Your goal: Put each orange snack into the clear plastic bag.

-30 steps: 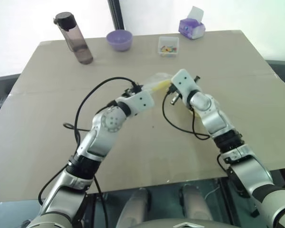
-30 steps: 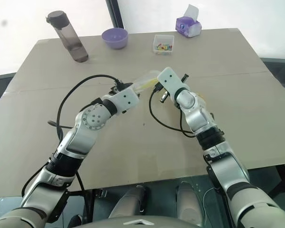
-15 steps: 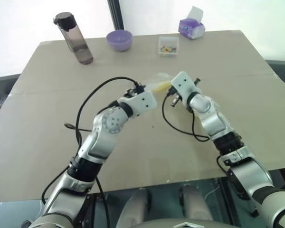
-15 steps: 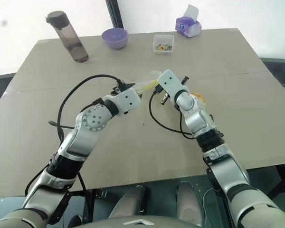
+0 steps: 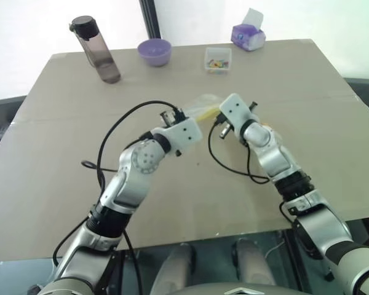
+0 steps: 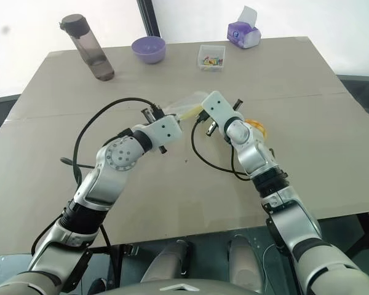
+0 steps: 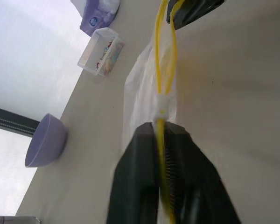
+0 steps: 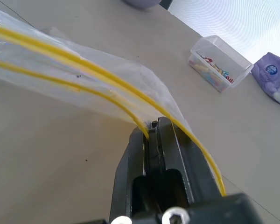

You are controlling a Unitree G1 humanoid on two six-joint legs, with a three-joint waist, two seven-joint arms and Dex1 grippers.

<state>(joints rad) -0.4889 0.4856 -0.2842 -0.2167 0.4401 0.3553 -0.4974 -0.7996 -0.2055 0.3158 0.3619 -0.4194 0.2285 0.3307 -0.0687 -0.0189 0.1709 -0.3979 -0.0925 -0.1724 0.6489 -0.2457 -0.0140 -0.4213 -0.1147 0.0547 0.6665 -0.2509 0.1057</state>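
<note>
Tan counter (image 5: 61, 153) spread under everything, with a seam running across its middle. Near its far edge stood a smoky grey bottle (image 5: 96, 50) with a black cap, a purple bowl (image 5: 155, 51), a small clear box (image 5: 218, 59) of colourful bits and a purple tissue pack (image 5: 248, 35). Clear plastic bag (image 5: 200, 106) hung above the counter's middle, stretched between both claws, yellow seal strips parted into a narrow loop. Left claw (image 7: 160, 135) pressed together on the seal strip at one end of the bag's mouth. Right claw (image 8: 152, 135) pinched shut on one lip of the bag at the other end, the second strip arching past its fingers. One orange snack (image 6: 257, 128) lay on the counter just beside the right forearm, partly hidden behind it.
</note>
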